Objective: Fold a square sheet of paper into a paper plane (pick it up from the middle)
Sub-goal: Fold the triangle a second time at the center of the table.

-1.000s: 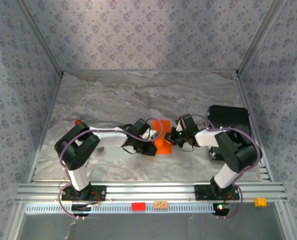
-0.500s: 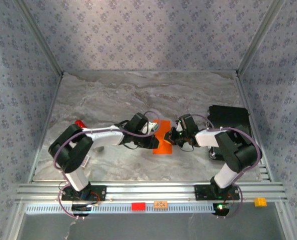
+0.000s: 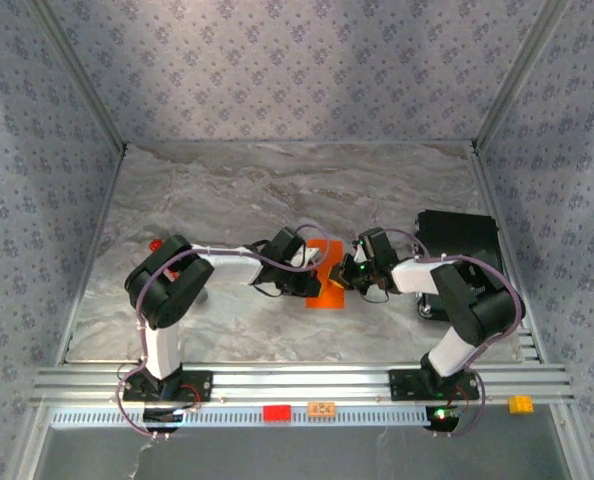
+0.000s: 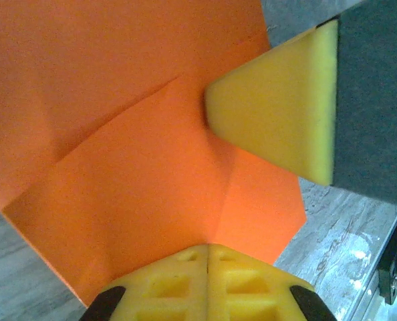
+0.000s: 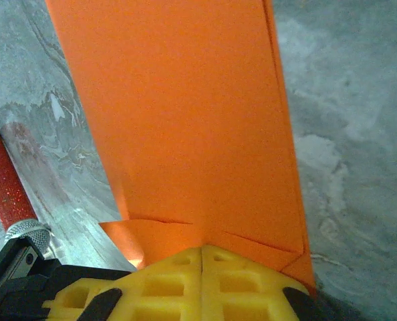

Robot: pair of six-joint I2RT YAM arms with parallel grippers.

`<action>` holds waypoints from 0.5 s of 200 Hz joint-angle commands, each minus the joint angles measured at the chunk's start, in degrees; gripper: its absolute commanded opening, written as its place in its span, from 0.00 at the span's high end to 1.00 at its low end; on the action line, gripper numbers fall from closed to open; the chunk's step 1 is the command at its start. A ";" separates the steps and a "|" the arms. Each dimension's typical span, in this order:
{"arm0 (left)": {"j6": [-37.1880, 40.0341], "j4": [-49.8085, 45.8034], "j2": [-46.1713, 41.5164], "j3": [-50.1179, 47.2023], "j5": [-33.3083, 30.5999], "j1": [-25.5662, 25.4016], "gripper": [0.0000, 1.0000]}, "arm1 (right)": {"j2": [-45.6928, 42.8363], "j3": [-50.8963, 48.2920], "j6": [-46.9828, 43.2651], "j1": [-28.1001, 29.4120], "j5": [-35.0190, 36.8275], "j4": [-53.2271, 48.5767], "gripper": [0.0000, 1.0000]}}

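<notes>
Top cam: orange paper (image 3: pixel 325 290) lies flat mid bench (image 3: pixel 227 190), both arms reach it from either side. Left wrist cam: left fingers (image 4: pixel 175 287) squeezed together at paper's edge; slanted creases show. Right wrist cam: right fingers (image 5: pixel 165 281) squeezed together too, at a small folded flap. Red stick (image 5: pixel 8 180) w/ grey tip lies near the paper.

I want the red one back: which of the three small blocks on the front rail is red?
The leftmost block, plainly red. The middle block just right of it is orange, and the far-right block is yellow-orange.
</notes>
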 commanded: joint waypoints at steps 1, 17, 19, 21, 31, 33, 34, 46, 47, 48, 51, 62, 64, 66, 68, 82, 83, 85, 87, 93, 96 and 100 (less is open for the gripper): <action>0.74 -4.38 0.87 -4.12 -2.38 -0.53 0.98 | -2.23 1.95 -1.99 -0.12 0.91 -4.85 0.94; 0.80 -4.32 0.64 -4.32 -2.59 -0.53 0.98 | -2.79 3.37 -2.54 1.34 0.97 -6.02 0.94; 0.79 -4.34 0.62 -4.27 -2.65 -0.51 0.98 | -2.83 3.47 -2.56 1.57 0.96 -6.07 0.94; 0.87 -4.34 0.64 -4.24 -2.56 -0.49 0.98 | -2.83 3.54 -2.48 1.78 1.00 -6.07 0.94; 0.86 -4.35 0.68 -3.98 -2.52 -0.48 0.98 | -2.68 3.67 -2.13 3.04 1.21 -5.75 0.94; 0.78 -4.30 0.72 -3.97 -2.53 -0.52 0.98 | -2.56 3.61 -1.93 3.31 1.22 -5.57 0.94; 0.74 -4.27 0.68 -3.96 -2.48 -0.54 0.98 | -2.43 3.60 -1.88 3.39 1.22 -5.45 0.94; 0.55 -4.09 0.69 -3.84 -2.63 -0.53 0.98 | -1.74 3.20 -0.96 4.73 1.69 -4.73 0.95; 0.53 -4.08 0.71 -3.81 -2.62 -0.55 0.98 | -1.62 3.06 -0.80 4.95 2.06 -4.83 0.95; 0.53 -4.08 0.68 -3.80 -2.57 -0.56 0.98 | -1.62 3.06 -0.80 4.95 2.06 -4.83 0.95; 0.59 -4.08 0.64 -3.83 -2.69 -0.54 0.98 | -1.53 2.92 -0.51 5.30 2.73 -5.05 0.95; 0.43 -4.08 0.41 -3.92 -2.87 -0.56 0.98 | -1.22 1.72 0.24 5.90 5.35 -5.72 0.95; 0.43 -4.08 0.32 -3.93 -2.88 -0.52 0.98 | -1.14 1.44 0.38 5.92 5.66 -5.60 0.95; 0.43 -4.08 0.30 -3.95 -2.95 -0.51 0.98 | -0.98 1.06 0.54 5.90 5.87 -5.42 0.95; 0.43 -4.08 0.23 -3.96 -3.01 -0.49 0.98 | -0.86 0.81 0.63 5.83 5.94 -5.13 0.95; 0.43 -4.08 0.19 -4.13 -3.06 -0.48 0.98 | 0.64 -0.52 1.29 5.08 5.18 -3.12 0.96; 0.47 -4.08 0.20 -4.14 -3.06 -0.48 0.98 | 0.79 -0.57 1.35 5.02 5.09 -2.99 0.96; 0.53 -4.05 0.20 -4.14 -3.06 -0.48 0.98 | 1.02 -0.72 1.45 4.84 4.91 -2.72 0.96; 0.52 -4.07 0.21 -4.20 -3.06 -0.48 0.98 | 1.20 -0.93 1.60 4.56 4.78 -2.42 0.96; 0.64 -4.08 0.37 -4.29 -3.18 -0.53 0.98 | 1.59 -1.42 1.98 3.87 4.47 -1.25 0.96; 0.69 -4.08 0.45 -4.43 -3.27 -0.50 0.98 | 1.70 -1.64 2.04 3.58 4.46 -0.81 0.96; 0.61 -3.99 0.54 -4.55 -3.32 -0.48 0.98 | 1.75 -1.75 2.00 3.15 4.47 -0.65 0.96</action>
